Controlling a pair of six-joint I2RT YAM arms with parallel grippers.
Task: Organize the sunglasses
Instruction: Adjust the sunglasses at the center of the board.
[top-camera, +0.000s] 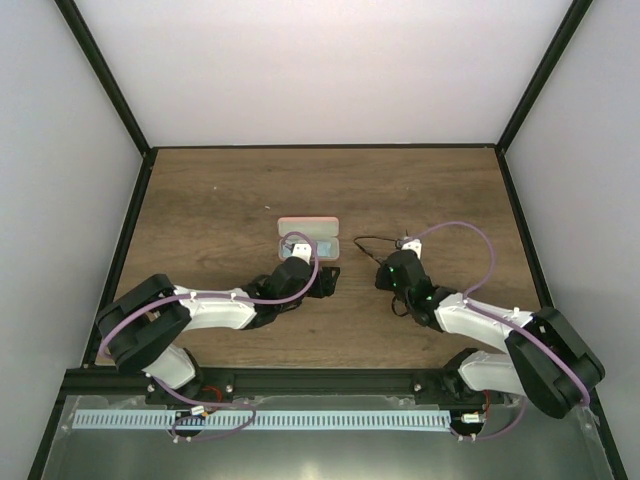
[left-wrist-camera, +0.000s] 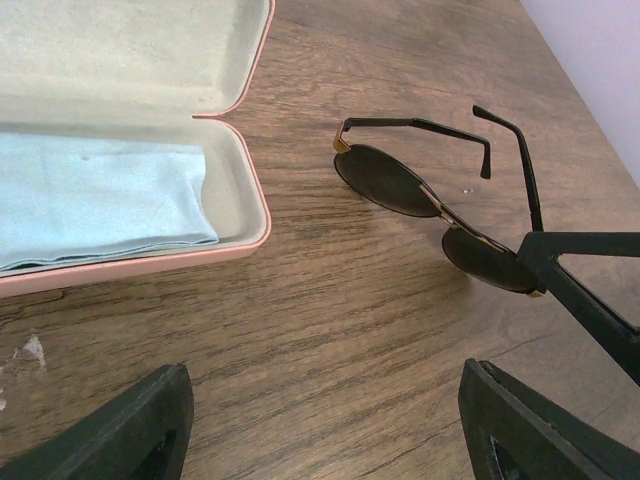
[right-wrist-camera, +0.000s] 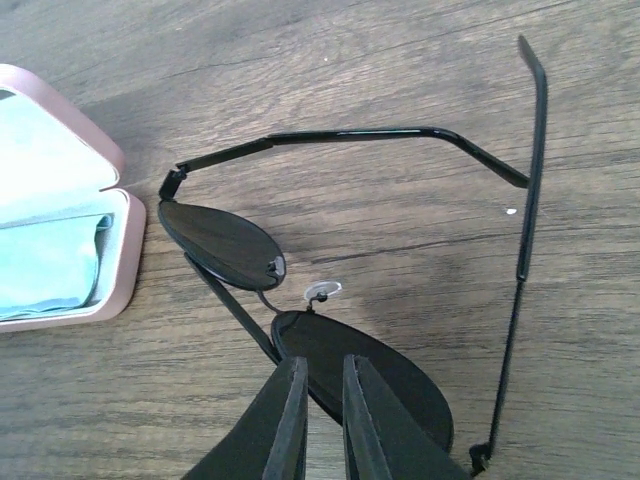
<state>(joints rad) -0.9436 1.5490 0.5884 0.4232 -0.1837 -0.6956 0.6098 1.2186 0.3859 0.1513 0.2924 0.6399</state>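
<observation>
Wooden table (top-camera: 200, 200); left gripper (left-wrist-camera: 325, 405) hovering just before the open pink case (left-wrist-camera: 262, 215), jaws wide apart; right gripper (right-wrist-camera: 322, 375), jaws pinched on one lens; blue cloth (left-wrist-camera: 100, 200) inside case; sunglasses (right-wrist-camera: 225, 240) on table, right of case, arms unfolded

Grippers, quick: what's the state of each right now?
Left gripper: open, holding nothing.
Right gripper: closed on the sunglasses, pinching one lens at its rim.
</observation>
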